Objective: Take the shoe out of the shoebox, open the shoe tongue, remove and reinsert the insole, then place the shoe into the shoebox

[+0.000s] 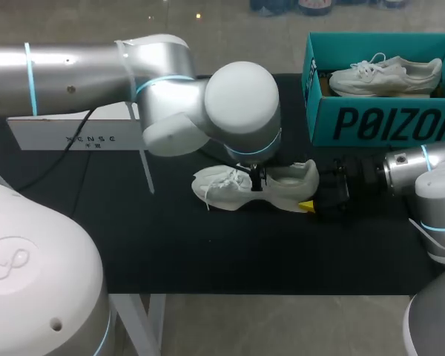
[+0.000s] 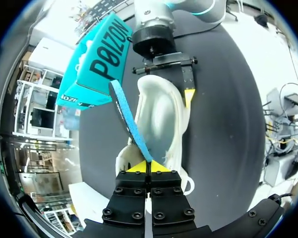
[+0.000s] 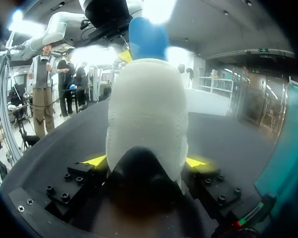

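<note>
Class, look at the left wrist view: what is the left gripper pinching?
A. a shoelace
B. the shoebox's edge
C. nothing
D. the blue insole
D: the left gripper has its yellow tips closed on the end of the blue insole, which stands up out of the shoe.

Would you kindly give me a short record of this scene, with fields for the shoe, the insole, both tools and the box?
shoe: white, upright on the black table, outside the shoebox
insole: blue, tilted above the shoe's opening
left tool: shut on one end of the insole
right tool: shut on the shoe's heel
shoebox: teal, open, holds a second shoe
</note>
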{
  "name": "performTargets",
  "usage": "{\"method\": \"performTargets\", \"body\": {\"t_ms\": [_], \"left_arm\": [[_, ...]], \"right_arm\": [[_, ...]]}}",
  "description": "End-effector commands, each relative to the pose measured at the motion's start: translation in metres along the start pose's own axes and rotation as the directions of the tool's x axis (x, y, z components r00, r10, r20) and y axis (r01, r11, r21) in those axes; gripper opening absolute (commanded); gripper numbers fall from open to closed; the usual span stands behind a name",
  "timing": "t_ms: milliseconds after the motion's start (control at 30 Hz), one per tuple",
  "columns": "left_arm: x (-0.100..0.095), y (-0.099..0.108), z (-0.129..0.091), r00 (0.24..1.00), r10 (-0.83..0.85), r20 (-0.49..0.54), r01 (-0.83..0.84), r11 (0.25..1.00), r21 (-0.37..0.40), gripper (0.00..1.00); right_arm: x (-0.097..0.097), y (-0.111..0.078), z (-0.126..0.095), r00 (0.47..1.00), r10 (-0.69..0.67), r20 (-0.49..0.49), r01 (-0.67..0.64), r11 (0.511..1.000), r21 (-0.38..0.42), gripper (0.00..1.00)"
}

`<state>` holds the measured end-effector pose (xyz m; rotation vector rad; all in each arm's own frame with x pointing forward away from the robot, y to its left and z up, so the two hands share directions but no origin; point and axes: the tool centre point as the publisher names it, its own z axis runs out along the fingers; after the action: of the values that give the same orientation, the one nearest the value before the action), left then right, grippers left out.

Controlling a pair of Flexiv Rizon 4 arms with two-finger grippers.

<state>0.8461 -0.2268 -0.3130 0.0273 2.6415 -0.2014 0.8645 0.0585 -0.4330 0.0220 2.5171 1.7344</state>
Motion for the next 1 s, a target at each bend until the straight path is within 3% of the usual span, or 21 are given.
{"method": "performTargets", "body": {"t_ms": [33, 300, 600, 1000], "left_arm": [[-0.002, 0.009, -0.018, 1.000, -0.006, 0.026, 0.006, 1.000, 0.016, 0.00], [-0.008, -0.009, -0.033, 0.999, 0.000, 0.054, -0.003, 0.998, 0.064, 0.00], [0.000, -0.034, -0.022, 1.000, 0.020, 0.020, -0.021, 0.996, 0.089, 0.00], [0.018, -0.032, -0.033, 1.000, 0.017, -0.014, -0.015, 0.989, 0.146, 0.00]], "right_arm": [[0.000, -0.003, 0.003, 1.000, 0.001, 0.000, -0.001, 1.000, 0.001, 0.00], [0.000, -0.003, 0.003, 1.000, 0.001, 0.000, -0.001, 1.000, 0.001, 0.00], [0.000, -0.003, 0.003, 1.000, 0.001, 0.000, -0.001, 1.000, 0.001, 0.00], [0.000, -0.003, 0.003, 1.000, 0.001, 0.000, -0.001, 1.000, 0.001, 0.00]]}}
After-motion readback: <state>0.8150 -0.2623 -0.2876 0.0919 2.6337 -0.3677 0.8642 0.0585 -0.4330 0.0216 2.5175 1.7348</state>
